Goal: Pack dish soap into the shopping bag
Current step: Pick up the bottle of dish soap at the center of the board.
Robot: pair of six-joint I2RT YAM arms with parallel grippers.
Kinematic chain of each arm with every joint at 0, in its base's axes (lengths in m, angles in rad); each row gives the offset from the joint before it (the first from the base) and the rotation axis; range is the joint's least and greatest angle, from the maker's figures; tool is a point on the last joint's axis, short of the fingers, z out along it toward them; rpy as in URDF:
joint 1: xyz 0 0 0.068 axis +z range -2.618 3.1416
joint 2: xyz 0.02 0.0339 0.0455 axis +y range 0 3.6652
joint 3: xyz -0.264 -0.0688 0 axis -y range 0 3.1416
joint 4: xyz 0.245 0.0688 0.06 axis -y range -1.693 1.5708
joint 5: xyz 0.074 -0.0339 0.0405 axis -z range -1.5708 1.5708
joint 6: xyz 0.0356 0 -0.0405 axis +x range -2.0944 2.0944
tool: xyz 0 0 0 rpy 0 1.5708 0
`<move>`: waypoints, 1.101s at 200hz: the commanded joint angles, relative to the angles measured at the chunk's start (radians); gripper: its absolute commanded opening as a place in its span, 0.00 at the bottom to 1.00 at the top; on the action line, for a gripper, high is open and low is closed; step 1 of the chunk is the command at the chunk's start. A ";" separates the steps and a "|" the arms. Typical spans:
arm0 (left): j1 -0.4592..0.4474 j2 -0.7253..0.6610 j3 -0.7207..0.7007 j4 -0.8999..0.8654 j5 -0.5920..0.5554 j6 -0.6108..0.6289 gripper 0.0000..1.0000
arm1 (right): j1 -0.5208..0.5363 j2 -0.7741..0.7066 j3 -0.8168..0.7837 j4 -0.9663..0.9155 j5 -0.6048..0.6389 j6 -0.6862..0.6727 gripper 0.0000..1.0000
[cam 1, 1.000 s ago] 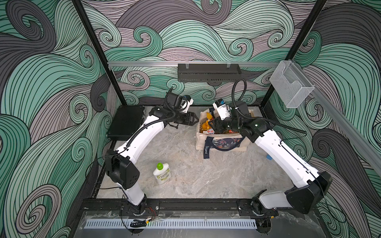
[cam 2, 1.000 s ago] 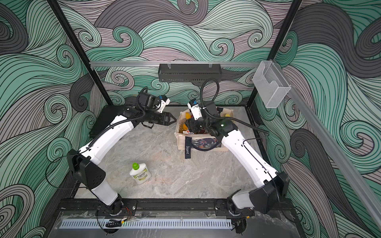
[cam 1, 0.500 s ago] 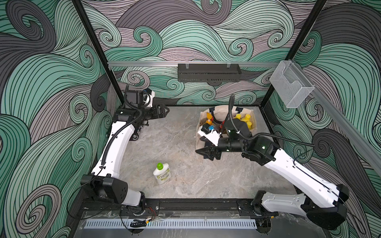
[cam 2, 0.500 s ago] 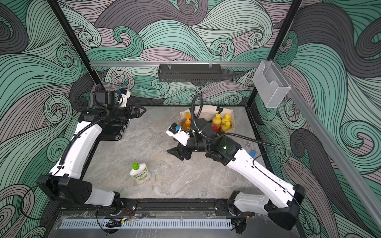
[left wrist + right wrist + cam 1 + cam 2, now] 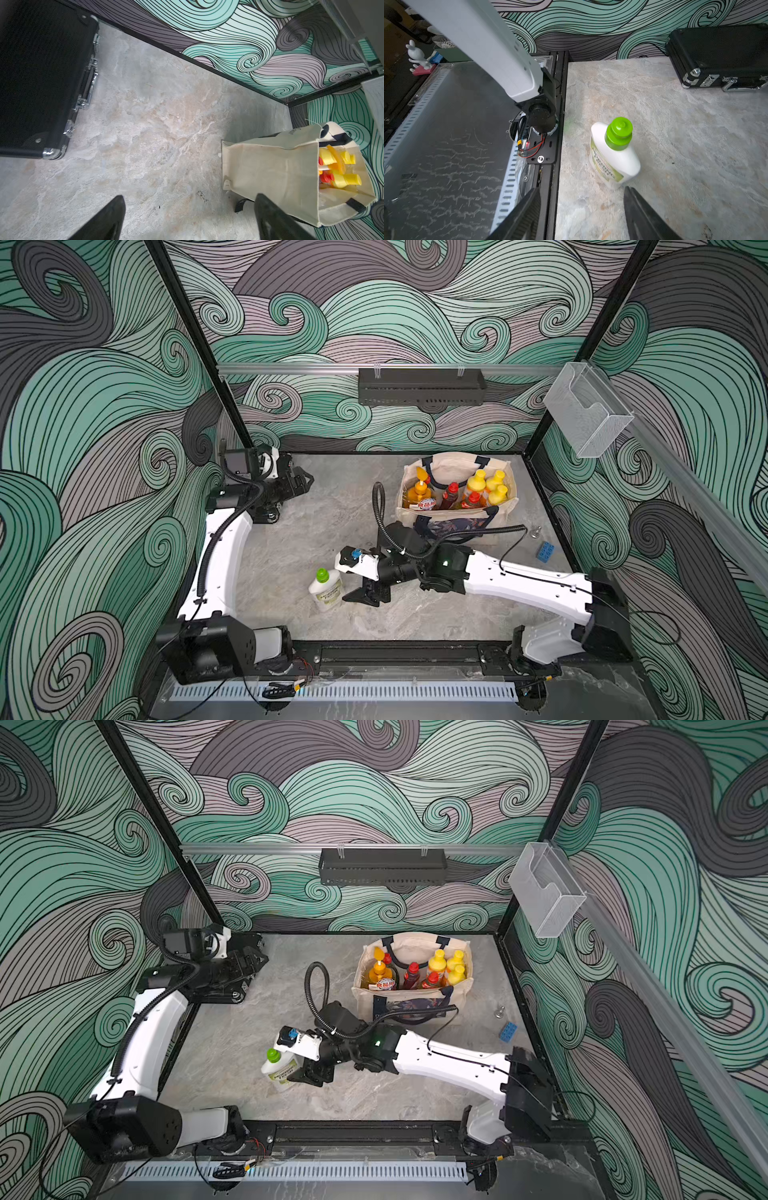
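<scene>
With the right gripper [image 5: 580, 192] released and empty, the white green-capped bottle [image 5: 614, 153] stood just ahead of it, nearer one finger, so an off-centre close risked toppling it, with the shopping bag [image 5: 453, 464] well behind.

We see a black hard case [image 5: 41, 72] with chrome latches at the desk's [image 5: 332, 497] far left corner, a blue block [image 5: 545, 551] and a small metal piece [image 5: 535, 532] near its right edge, and a black rack [image 5: 422, 386] hung above its far edge
</scene>
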 commanded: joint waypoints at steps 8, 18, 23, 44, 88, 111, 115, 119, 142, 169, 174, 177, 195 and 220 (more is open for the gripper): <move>0.025 -0.107 -0.079 0.036 -0.025 -0.013 0.97 | 0.000 0.065 0.020 0.167 -0.018 -0.001 0.67; 0.026 -0.134 -0.113 0.058 -0.024 -0.017 0.97 | -0.001 0.103 0.044 0.170 -0.037 0.002 0.67; 0.027 -0.144 -0.126 0.065 -0.022 -0.020 0.97 | -0.001 0.121 0.058 0.171 -0.045 0.008 0.67; 0.033 -0.162 -0.162 0.084 -0.014 -0.018 0.97 | -0.016 0.185 0.088 0.211 -0.084 0.064 0.64; 0.039 -0.170 -0.211 0.116 -0.009 -0.024 0.97 | -0.042 0.236 0.104 0.245 -0.109 0.093 0.62; 0.040 -0.173 -0.214 0.124 0.008 -0.022 0.97 | -0.048 0.228 0.105 0.236 -0.097 0.090 0.61; 0.040 -0.176 -0.215 0.125 0.012 -0.014 0.97 | -0.049 0.225 0.100 0.239 -0.094 0.090 0.61; 0.040 -0.177 -0.216 0.127 0.016 -0.011 0.97 | -0.049 0.221 0.097 0.238 -0.091 0.091 0.61; 0.040 -0.179 -0.222 0.135 0.021 -0.011 0.98 | -0.048 0.212 0.094 0.214 -0.078 0.067 0.61; 0.042 -0.168 -0.222 0.144 0.046 -0.022 0.98 | -0.049 0.235 0.115 0.194 -0.102 0.051 0.62; 0.041 -0.167 -0.224 0.147 0.049 -0.023 0.98 | -0.049 0.239 0.116 0.195 -0.105 0.051 0.62; 0.042 -0.167 -0.225 0.148 0.050 -0.023 0.98 | -0.049 0.239 0.117 0.198 -0.109 0.052 0.62; 0.045 -0.167 -0.234 0.160 0.070 -0.024 0.98 | -0.047 0.245 0.109 0.220 -0.118 0.054 0.62; 0.045 -0.172 -0.248 0.184 0.095 -0.035 0.98 | -0.047 0.251 0.107 0.236 -0.116 0.059 0.62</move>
